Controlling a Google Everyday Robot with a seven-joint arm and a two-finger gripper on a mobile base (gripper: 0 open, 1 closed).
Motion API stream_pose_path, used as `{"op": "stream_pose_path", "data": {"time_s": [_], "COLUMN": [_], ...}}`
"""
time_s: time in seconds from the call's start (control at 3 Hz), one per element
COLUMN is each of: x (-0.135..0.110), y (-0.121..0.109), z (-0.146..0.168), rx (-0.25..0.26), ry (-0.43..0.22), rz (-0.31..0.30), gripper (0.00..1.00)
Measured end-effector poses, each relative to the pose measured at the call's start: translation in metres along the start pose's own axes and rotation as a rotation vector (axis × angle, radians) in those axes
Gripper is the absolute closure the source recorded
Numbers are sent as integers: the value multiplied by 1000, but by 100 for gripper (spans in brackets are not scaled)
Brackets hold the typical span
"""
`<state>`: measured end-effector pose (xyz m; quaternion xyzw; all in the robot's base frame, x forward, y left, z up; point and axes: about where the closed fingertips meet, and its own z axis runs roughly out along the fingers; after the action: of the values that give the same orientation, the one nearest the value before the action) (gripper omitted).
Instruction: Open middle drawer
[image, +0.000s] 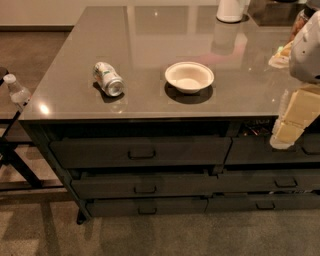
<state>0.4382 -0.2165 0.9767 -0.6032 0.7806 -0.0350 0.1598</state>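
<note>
Drawer pull, middle tier: approach stage

Item: the middle drawer (110, 186), dark front, second of three stacked at the left of the cabinet, below the taller top drawer (90, 152) and above the slim bottom drawer (115, 207). Its handle (145, 189) is a small rectangular loop at the centre of the front. The front looks shut or nearly so.

Tool: the gripper (286, 132), cream-coloured, hanging at the right edge of the scene in front of the upper right drawer, just below the countertop (150, 107) edge. Open or closed: open. It holds nothing that can be made out.

Relation: handle lies well to the left of the gripper and lower; the two are well apart, no contact.

Handling note (judgement): carry the gripper left and down until level with the handle, enter square to the front, close around the loop's bar, then draw straight toward the near side. A slanted pull may bind the drawer.

Also present: a can (108, 79) on its side and a bowl (189, 77) on the countertop.
</note>
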Motion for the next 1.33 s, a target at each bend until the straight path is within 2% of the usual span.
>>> {"op": "stream_pose_path", "data": {"time_s": [0.67,1.0,1.33], "x": [-1,-6,-4], "y": [1,19,47], "z": [5,33,101], "rx": [7,9,-53], "ry": [-8,-23,-2], "rz": [19,55,76], "gripper": [0,0,0]}}
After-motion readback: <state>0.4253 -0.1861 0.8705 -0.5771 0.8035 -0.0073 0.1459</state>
